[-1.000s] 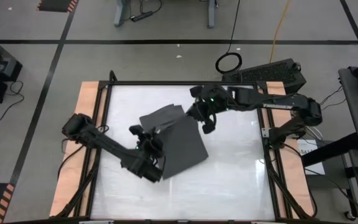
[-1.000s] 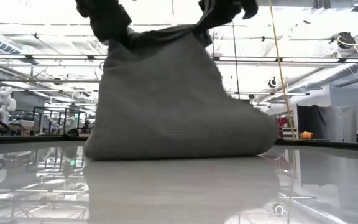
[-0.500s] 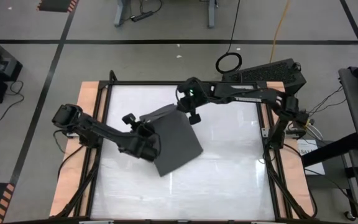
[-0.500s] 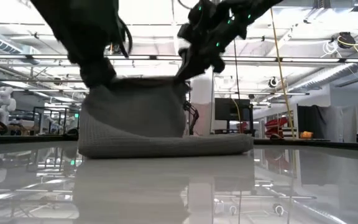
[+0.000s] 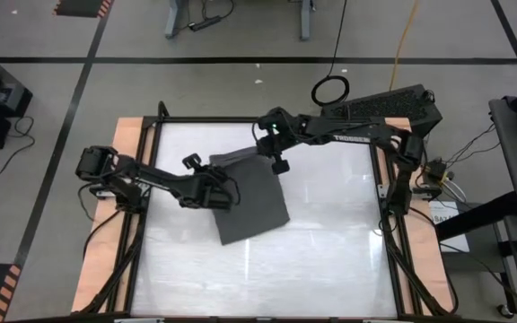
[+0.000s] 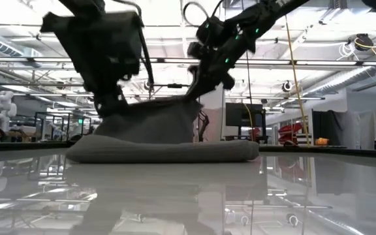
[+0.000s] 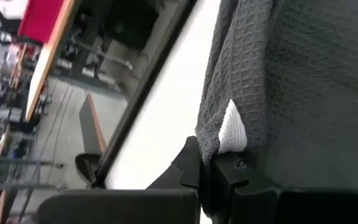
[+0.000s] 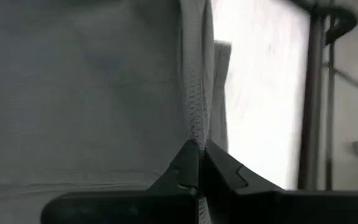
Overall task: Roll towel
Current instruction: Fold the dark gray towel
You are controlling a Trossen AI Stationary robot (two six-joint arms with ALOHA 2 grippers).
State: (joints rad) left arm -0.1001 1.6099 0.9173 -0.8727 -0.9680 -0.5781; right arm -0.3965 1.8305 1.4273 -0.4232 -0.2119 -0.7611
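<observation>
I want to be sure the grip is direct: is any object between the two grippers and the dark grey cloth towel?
Nothing visible is. The left gripper and the right gripper are each shut directly on an edge of the dark charcoal-grey cloth towel, which lies folded on the white table.

**Folded grey towel lies in the middle of the table, far edge raised**

The plain dark charcoal-grey, soft waffle-weave cloth towel (image 5: 251, 203) lies doubled over on the white table, slightly left of centre and turned at a slant to the table's edges. Seen level with the table, its lower part (image 6: 168, 151) rests flat as a thick, low band, while the upper layer rises behind it to a sagging ridge. Close up, the cloth's folded edge (image 7: 232, 81) shows a small white tag, and two layers meet in a thin seam (image 8: 194, 93).
</observation>
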